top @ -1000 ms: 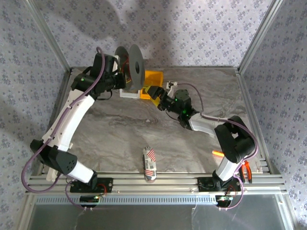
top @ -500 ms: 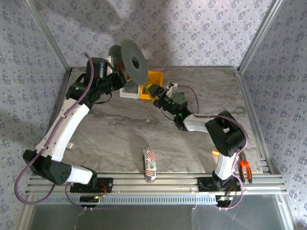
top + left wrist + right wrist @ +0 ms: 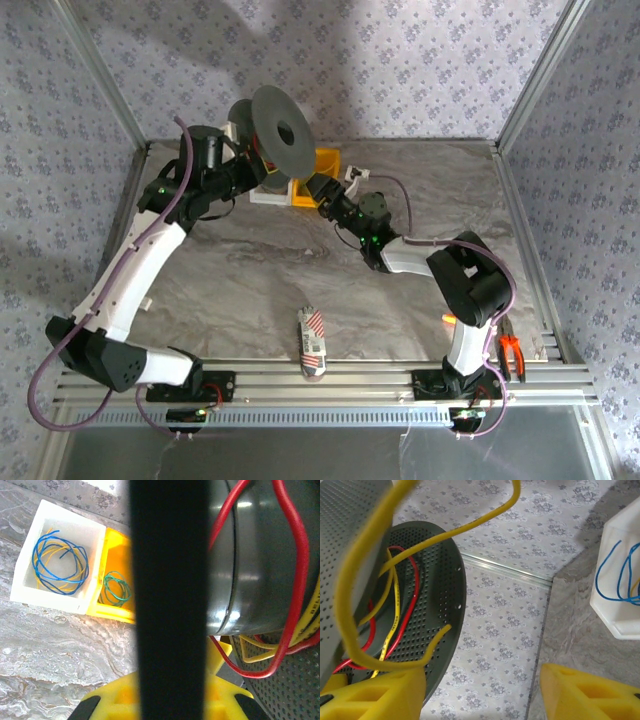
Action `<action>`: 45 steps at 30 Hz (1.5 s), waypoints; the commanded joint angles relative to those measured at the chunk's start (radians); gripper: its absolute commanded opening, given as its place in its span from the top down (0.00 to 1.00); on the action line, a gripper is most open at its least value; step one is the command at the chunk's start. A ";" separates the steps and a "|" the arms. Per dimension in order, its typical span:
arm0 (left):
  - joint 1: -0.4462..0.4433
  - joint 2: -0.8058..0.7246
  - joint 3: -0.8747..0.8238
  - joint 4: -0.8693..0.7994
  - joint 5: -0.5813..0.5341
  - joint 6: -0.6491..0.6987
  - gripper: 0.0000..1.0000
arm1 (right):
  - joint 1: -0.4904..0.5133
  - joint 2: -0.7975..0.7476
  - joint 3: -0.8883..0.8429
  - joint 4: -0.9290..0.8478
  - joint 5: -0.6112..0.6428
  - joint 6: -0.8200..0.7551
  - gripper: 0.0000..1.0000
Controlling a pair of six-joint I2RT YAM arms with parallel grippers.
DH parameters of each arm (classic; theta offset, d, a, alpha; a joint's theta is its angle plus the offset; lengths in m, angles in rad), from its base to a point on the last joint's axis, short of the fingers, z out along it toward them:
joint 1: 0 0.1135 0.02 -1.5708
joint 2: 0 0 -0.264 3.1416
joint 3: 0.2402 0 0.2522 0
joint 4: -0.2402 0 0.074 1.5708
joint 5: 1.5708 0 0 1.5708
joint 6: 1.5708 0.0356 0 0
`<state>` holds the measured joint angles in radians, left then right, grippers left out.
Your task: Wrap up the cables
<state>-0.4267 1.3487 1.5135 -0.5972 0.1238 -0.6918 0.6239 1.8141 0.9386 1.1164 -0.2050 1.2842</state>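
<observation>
The overhead view is evenly and brightly lit from above and sharp throughout, with broad soft shadows on the back wall (image 3: 200, 60) and a mild sheen on the table (image 3: 260, 260). In the left wrist view the black spool (image 3: 170, 600) sits so close to the lens that its flange is a featureless dark band, its grey core streaked with glare, and the white bin (image 3: 50, 601) is nearly blown out. In the right wrist view the nearest yellow cable (image 3: 345, 595) is blurred.
</observation>
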 commanded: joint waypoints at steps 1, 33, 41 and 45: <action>0.012 -0.049 0.014 0.141 0.036 -0.033 1.00 | 0.009 -0.032 0.025 0.024 -0.011 -0.083 0.37; 0.015 -0.090 -0.113 0.197 0.142 -0.086 1.00 | -0.025 -0.224 0.001 -0.188 0.113 -0.401 0.52; 0.011 -0.111 -0.141 0.206 0.156 -0.091 1.00 | -0.069 -0.261 -0.025 -0.231 0.134 -0.418 0.63; 0.002 -0.117 -0.138 0.205 0.165 -0.089 1.00 | -0.091 -0.266 -0.035 -0.232 0.136 -0.414 0.66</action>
<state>-0.4152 1.2785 1.3571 -0.4648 0.2558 -0.7944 0.5457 1.5806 0.9119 0.8776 -0.1020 0.8890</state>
